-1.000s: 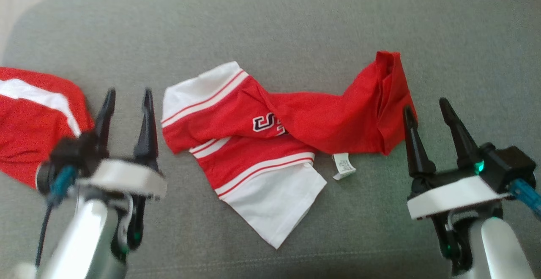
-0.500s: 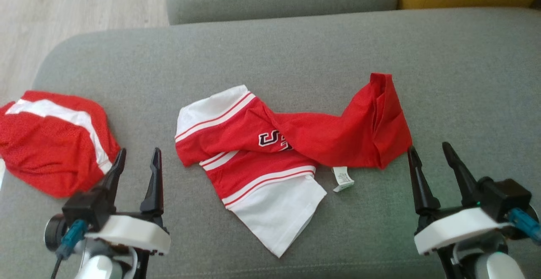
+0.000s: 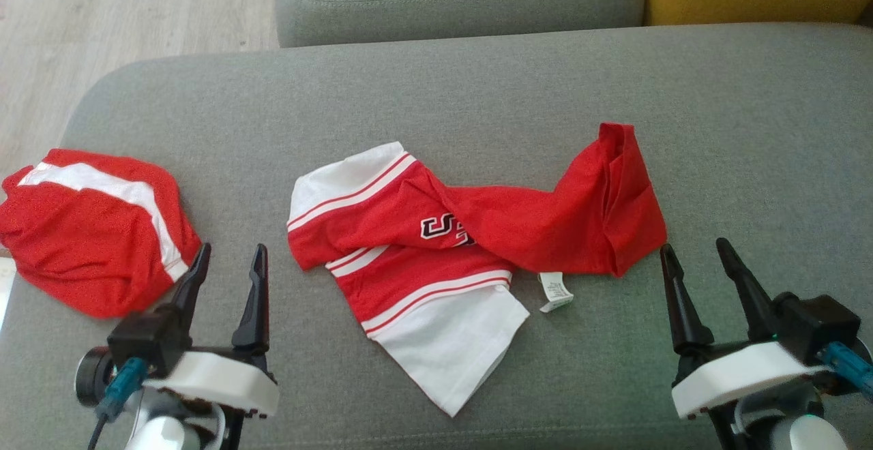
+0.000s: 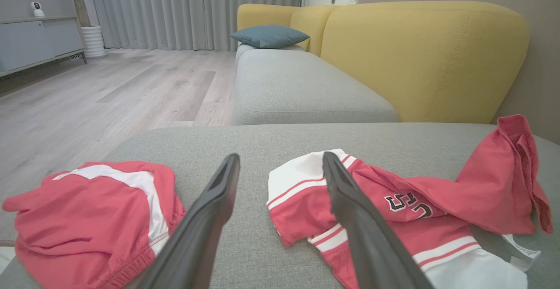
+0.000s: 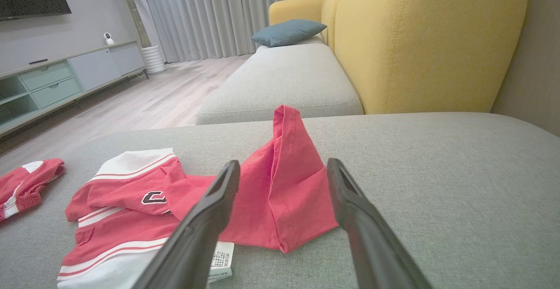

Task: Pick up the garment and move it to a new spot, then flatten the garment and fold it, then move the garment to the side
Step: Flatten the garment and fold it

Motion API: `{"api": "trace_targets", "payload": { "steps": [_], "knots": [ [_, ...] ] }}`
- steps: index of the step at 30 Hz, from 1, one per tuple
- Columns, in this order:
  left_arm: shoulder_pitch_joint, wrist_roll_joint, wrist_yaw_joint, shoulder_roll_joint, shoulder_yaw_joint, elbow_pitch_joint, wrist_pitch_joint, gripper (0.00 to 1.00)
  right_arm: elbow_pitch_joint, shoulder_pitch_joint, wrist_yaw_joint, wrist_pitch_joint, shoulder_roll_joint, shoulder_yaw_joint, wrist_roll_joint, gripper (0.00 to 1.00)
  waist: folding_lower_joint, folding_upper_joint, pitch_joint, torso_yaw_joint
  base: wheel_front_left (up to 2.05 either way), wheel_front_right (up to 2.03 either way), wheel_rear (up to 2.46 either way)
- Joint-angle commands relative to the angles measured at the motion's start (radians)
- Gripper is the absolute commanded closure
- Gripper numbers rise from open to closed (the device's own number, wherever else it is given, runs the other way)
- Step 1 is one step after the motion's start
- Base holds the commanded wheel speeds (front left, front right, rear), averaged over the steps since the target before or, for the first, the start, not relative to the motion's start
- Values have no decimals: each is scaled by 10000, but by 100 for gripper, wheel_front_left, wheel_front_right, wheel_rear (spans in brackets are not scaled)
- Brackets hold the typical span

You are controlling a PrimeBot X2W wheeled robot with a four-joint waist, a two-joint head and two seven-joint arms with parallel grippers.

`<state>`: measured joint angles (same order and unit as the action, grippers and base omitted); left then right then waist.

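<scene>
We see the garment (image 3: 436, 245), a red shirt with white striped ends, lying crumpled and twisted in the middle of the grey seat cushion (image 3: 477, 88). Its white label (image 3: 556, 292) pokes out on the near side. Our left tool (image 3: 231, 251) hovers near-left of it, fingers spread and empty. Our right tool (image 3: 693, 247) sits near-right, likewise spread and empty. Red shorts (image 3: 89, 245) lie at the cushion's left edge.

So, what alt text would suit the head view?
A crumpled red and white shirt lies on a grey cushion, untouched, between the open left gripper and open right gripper. Another red garment lies far left.
</scene>
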<state>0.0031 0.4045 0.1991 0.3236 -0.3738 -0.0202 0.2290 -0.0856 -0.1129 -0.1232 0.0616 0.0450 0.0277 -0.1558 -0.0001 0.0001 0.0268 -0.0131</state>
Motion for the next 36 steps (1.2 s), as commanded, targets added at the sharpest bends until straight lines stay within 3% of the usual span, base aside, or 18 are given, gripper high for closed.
{"api": "trace_targets", "payload": {
  "steps": [1, 20, 32, 33, 34, 35, 36],
  "knots": [
    [-451, -124, 50, 280, 394, 386, -1, 0, -422, 238, -75, 4, 53, 202, 8, 0, 1, -1, 7, 1, 0, 0, 0],
    [-897, -188, 11, 281, 278, 355, 89, 0, -19, 536, -75, 119, 53, 204, 255, 0, 1, -1, 569, 170, 0, 0, 0],
    [-2327, -621, -327, -172, -255, 268, 221, 0, 2859, 2591, -75, 79, 258, 233, 1216, 0, 1, -1, 2101, 872, 0, 0, 0],
    [-2386, -638, -347, -203, -268, 222, 233, 0, 3044, 2700, -75, 68, 255, 150, 1306, 5, 1, -1, 2136, 887, 0, 0, 0],
    [-2438, -652, -369, -228, -279, 184, 245, 0, 3201, 2794, -75, 57, 261, 81, 1416, 56, 1, -1, 2171, 900, 0, 0, 0],
    [-2486, -670, -389, -246, -284, 147, 255, 0, 3332, 2875, -75, 39, 258, 8, 1470, 100, 1, -1, 2197, 906, 0, 0, 0],
    [-2524, -684, -407, -260, -286, 113, 264, 0, 3433, 2942, -75, 18, 255, -70, 1504, 100, 1, -1, 2214, 907, 0, 0, 0]
  ]
}}
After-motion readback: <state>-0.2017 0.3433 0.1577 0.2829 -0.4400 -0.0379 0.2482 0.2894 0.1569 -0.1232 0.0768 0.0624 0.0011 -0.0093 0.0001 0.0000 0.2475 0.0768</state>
